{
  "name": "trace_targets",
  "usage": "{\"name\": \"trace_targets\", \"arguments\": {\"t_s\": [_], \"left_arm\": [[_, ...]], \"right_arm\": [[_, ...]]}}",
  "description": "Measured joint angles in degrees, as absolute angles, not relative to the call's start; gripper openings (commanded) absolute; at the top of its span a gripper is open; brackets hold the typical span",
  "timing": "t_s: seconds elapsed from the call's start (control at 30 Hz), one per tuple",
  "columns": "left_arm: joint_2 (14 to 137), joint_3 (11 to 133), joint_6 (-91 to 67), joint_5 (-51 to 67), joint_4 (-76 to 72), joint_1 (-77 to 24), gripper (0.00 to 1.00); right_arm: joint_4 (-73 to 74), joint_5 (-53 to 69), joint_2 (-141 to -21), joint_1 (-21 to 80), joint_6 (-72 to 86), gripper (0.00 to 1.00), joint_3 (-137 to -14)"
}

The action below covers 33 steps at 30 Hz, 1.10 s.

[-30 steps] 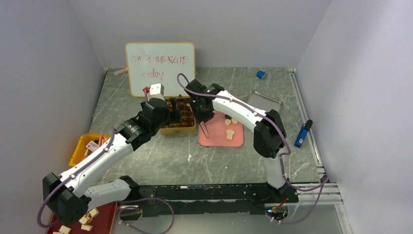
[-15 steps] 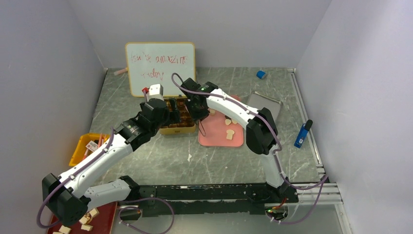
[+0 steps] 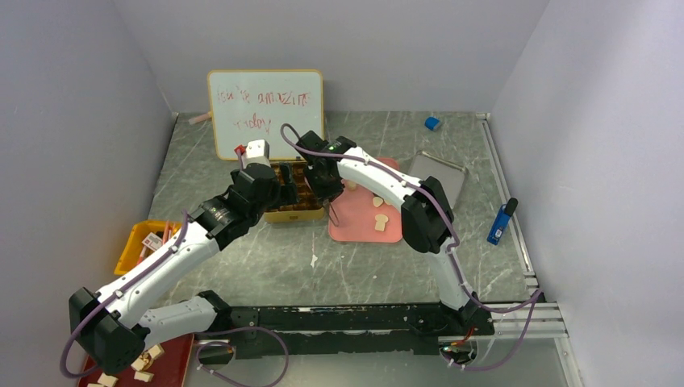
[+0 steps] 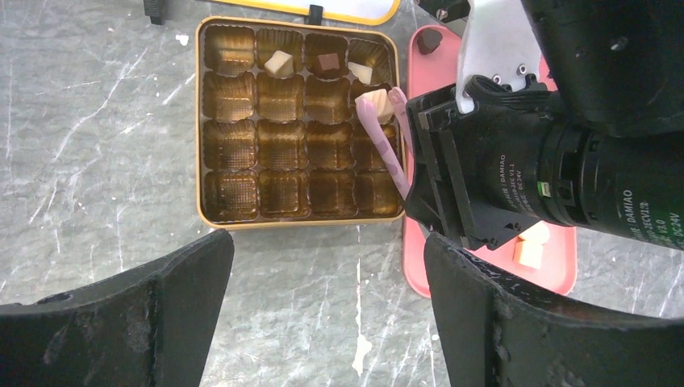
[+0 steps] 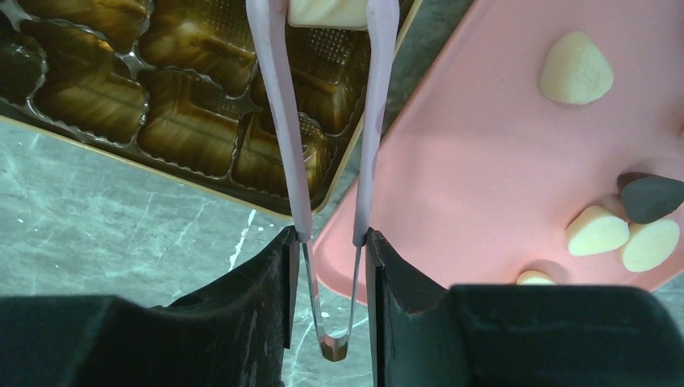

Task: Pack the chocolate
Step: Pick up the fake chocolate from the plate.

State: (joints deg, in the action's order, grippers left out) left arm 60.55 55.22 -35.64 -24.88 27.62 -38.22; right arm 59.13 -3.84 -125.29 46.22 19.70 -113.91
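Observation:
My right gripper is shut on pink tongs, and the tong tips pinch a pale tan chocolate over the right side of the gold compartment box. In the left wrist view that held piece hangs by the box's right column. The top row holds a tan piece, a dark one and a pale one. More chocolate lies on the pink tray: tan pieces and a dark one. My left gripper stands open above bare table, just in front of the box.
A whiteboard leans behind the box. A metal tray lies right of the pink tray, with a blue lighter and a blue cap farther off. At the left are a yellow bin and a red tray.
My right arm has moved slightly left and down, carrying the tongs and the tan piece. The left arm has stayed put.

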Motion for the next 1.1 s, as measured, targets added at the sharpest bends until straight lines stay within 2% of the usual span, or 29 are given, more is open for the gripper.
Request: {"name": "trace_targets", "arguments": {"t_s": [0.27,0.33,0.57,1.1], "left_arm": [[60.55,55.22,-35.64,-24.88,27.66,-38.22,0.93],[60.55,55.22,-35.64,-24.88,27.66,-38.22,0.93],[60.58,55.22,-35.64,-24.88,27.66,-38.22,0.93],[60.58,55.22,-35.62,-24.86,27.66,-38.22,0.93]], "right_arm": [[59.13,-3.77,-125.36,46.22,19.62,0.24,-114.43],[59.11,-3.77,-125.43,46.22,19.62,0.31,-114.50],[59.11,-3.77,-125.47,46.22,19.55,0.36,-114.50],[59.09,-3.77,-125.47,46.22,19.42,0.38,-114.50]]}}
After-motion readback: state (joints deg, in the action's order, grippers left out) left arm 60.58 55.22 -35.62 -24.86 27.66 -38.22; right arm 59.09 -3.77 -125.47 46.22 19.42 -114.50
